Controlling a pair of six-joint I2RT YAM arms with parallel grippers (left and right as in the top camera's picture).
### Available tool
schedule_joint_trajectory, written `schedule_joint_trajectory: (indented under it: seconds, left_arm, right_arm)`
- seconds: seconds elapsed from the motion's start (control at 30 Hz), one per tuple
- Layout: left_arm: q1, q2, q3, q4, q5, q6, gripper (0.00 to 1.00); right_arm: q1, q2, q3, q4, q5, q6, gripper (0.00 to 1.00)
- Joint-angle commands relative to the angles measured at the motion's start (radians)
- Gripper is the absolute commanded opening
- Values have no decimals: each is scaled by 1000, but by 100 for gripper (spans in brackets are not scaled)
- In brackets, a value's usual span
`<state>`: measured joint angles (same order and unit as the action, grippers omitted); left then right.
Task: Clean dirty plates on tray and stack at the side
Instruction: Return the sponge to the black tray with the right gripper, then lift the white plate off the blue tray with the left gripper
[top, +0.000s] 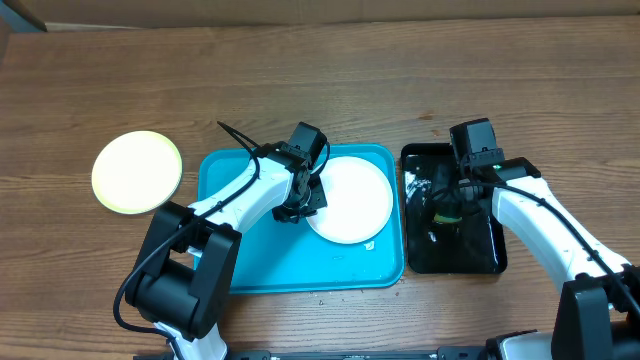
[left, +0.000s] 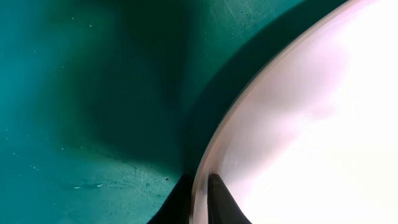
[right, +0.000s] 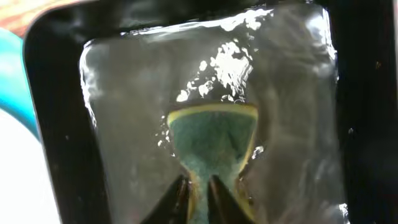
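Left gripper nearest: its two fingers are closed thin on the rim of the round white plate, which lies on the right half of the turquoise rectangular plastic tray. I judge the plate stiff, light and slick when wet, so the edge is the only handhold. My right gripper pinches a soft green-and-yellow sponge in what looks like water in the glossy black tray. Farther off, a pale yellow-green plate rests on the wooden counter. I can read no writing anywhere.

Brown wood-grain table, pale beige band along far edge, even light
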<state>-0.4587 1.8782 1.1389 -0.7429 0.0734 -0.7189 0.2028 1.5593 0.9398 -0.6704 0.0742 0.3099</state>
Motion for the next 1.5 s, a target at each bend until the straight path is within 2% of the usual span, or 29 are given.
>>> schedule_joint_trajectory:
  seconds: [0.0,0.17,0.3,0.33,0.37,0.53,0.67,0.77,0.87,0.93,0.97,1.0,1.07,1.47]
  left_arm:
    - [-6,85,-64,-24,-73,16,8]
    - [-6,85,-64,-23,-73,16,8]
    - [-6,85,-64,-23,-73,16,16]
    - [-6,85,-64,-23,-73,16,14]
    - [-6,85,-64,-23,-73,16,6]
    - [-5,85,-58,-26,-53,49,4]
    - [-5,85,-24,-67,-68,62,4]
    - [-5,79,15,-99,-102,70,4]
    - [-5,69,52,-125,-117,109,4]
    - [-5,66,82,-156,-151,119,4]
    - [-5,64,97,-174,-175,119,4]
    - [-5,64,122,-206,-215,119,4]
    - [-5,63,149,-238,-246,120,4]
    - [-6,-2,206,-316,-382,122,4]
  right_arm:
    - [-1,6,-29,20,34,-4,7]
    - [-1,8,-105,108,24,5,4]
    - [-1,8,-204,233,14,29,8]
    - [-1,8,-221,256,14,39,8]
    - [-1,8,-233,274,13,50,8]
    - [-2,-10,-153,207,-73,48,29]
    - [-1,-26,-56,112,-134,49,34]
    - [-1,-26,-39,113,-194,49,36]
    - [-1,-22,-42,116,-196,49,36]
    - [-1,-10,-42,119,-196,49,32]
    - [-1,-5,-42,120,-197,49,29]
    - [2,9,-42,119,-200,49,17]
    - [11,23,-42,121,-206,49,11]
    - [147,86,-42,196,-233,49,11]
